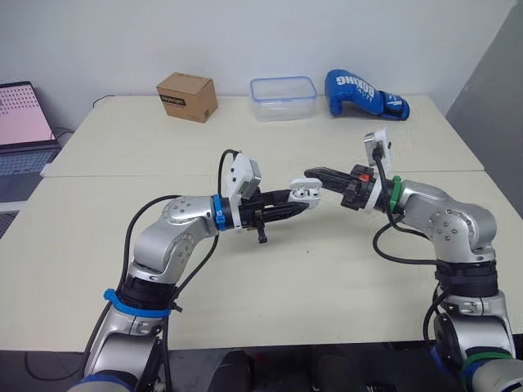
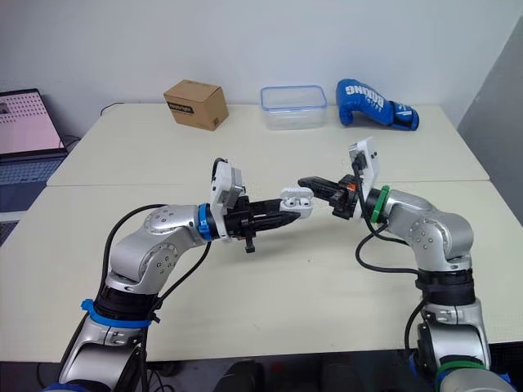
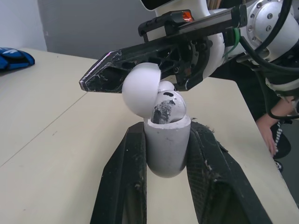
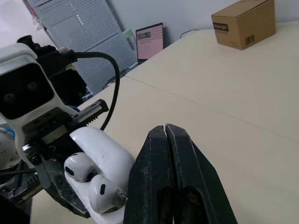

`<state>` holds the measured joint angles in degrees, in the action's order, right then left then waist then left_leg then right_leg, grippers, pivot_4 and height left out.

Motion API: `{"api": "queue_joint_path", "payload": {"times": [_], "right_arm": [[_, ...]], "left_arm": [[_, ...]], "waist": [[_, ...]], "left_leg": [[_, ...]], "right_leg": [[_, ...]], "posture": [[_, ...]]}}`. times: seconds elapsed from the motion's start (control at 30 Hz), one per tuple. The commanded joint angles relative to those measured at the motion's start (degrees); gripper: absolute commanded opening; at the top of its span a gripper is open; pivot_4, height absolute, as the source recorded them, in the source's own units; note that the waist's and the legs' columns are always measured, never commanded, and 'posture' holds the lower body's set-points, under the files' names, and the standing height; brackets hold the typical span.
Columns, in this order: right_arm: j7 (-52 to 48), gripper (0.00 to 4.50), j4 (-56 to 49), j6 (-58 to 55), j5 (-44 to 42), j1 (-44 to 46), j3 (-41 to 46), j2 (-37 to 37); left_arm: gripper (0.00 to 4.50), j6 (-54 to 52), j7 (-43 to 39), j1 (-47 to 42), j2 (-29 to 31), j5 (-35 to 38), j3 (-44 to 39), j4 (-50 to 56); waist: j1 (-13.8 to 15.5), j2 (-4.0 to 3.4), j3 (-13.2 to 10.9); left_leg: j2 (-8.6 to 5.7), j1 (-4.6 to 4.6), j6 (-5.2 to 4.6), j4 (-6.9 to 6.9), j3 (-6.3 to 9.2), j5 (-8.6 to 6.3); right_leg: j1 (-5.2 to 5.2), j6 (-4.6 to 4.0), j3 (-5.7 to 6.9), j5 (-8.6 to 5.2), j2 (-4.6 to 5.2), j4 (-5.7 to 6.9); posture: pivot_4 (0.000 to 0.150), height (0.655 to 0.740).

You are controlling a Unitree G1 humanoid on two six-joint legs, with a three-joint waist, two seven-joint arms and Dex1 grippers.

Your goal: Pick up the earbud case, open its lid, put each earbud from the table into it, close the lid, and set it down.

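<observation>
A: While the left gripper [image 1: 296,202] is raised over the table [image 1: 327,269], what is it doing?

B: Its two fingers are clamped on the earbud case [image 3: 167,149], one on each side of the body, with the case upright between the tips.

A: And the lid [image 3: 140,88]?

B: It is swung open. Both earbuds [image 4: 79,166] sit in their sockets.

A: Where's the right gripper [image 4: 166,128]?

B: It faces the left one, fingers pressed together with nothing between them. The tips are right at the open lid, though I cannot tell if they touch it.

A: Anything else?

B: A cardboard box [image 1: 187,96], a clear container [image 1: 283,98] and a boxing glove [image 1: 364,92] lie well beyond both grippers.
</observation>
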<state>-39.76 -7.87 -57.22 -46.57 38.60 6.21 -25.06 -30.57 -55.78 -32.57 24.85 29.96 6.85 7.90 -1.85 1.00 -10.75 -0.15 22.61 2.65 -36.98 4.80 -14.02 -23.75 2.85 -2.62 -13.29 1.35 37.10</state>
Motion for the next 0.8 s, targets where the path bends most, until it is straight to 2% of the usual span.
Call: {"api": "queue_joint_path", "payload": {"times": [0.03, 0.3, 0.8], "right_arm": [[0.43, 0.03, -5.29, -1.9, -4.02, 0.28, 2.53, -1.13], [2.6, 0.03, -13.26, 1.86, 0.63, -5.43, -0.44, -3.64], [5.82, 0.03, -19.62, 4.92, 4.77, -10.13, -4.55, -4.0]], "left_arm": [[0.76, 0.76, -0.17, 0.89, 0.17, -0.16, -0.22, 0.9], [0.76, -0.33, 1.68, 1.29, -1.69, -0.13, -0.82, -0.18], [0.76, 1.16, 1.45, 0.92, -3.8, -1.3, 0.76, -0.81]], "waist": [[0.0, 0.0, 0.0], [0.02, 0.0, 0.0], [0.04, 0.0, 0.0]], "left_leg": [[0.01, 0.0, 0.0, 0.0, 0.0, 0.0], [0.0, 0.02, 0.0, -0.02, 0.0, 0.0], [0.0, 0.01, 0.0, -0.01, 0.01, 0.0]], "right_leg": [[0.0, 0.0, 0.01, 0.0, 0.0, 0.0], [0.0, 0.01, 0.01, 0.0, 0.0, -0.02], [0.0, 0.01, 0.02, 0.0, 0.0, -0.01]], "posture": [[0.15, 0.74], [0.15, 0.74], [0.15, 0.74]]}}
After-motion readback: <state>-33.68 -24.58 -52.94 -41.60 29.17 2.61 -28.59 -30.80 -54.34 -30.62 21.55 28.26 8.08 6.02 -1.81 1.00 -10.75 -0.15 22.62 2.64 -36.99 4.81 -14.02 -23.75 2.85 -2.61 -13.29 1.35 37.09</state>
